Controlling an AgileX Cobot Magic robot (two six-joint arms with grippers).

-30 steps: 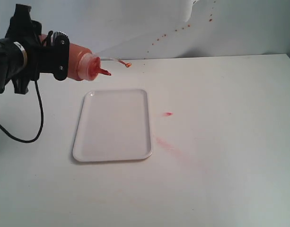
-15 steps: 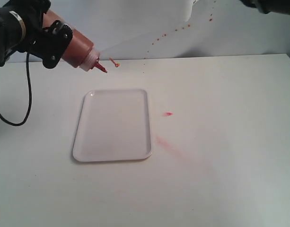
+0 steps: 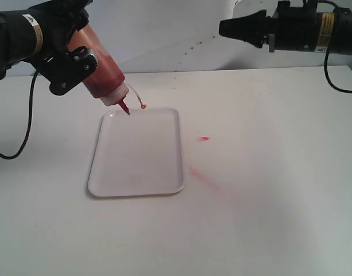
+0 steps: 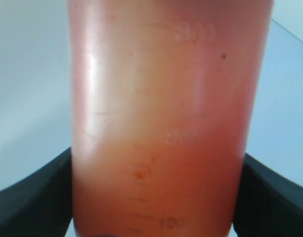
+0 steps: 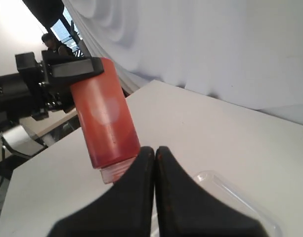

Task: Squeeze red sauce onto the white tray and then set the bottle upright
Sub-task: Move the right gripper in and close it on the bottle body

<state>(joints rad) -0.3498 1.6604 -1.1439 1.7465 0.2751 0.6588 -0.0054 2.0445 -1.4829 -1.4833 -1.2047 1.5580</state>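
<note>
My left gripper (image 3: 84,62) is shut on the bottle (image 3: 101,72), gripping its orange-red body from both sides. The bottle tilts steeply, and its red nozzle (image 3: 124,107) points down just above the far left corner of the white tray (image 3: 138,155). The clear cap strap dangles beside the nozzle. Up close, the bottle (image 4: 161,123) fills the left wrist view between the black fingers (image 4: 32,197), with darker red sauce (image 4: 161,197) inside. The tray's surface looks plain white. My right gripper (image 3: 223,26) hovers high at the back right, shut and empty; its tips (image 5: 155,150) point toward the bottle (image 5: 104,118).
A small red blob (image 3: 204,138) lies on the white table right of the tray, with a faint pink smear (image 3: 201,175) nearer the front. Red specks dot the back wall (image 3: 193,46). The left arm's black cable (image 3: 18,146) hangs at the left edge.
The left arm swung the bottle from nearly level to nozzle-down and brought it to the tray's far left corner. The right arm came into view at the upper right.
</note>
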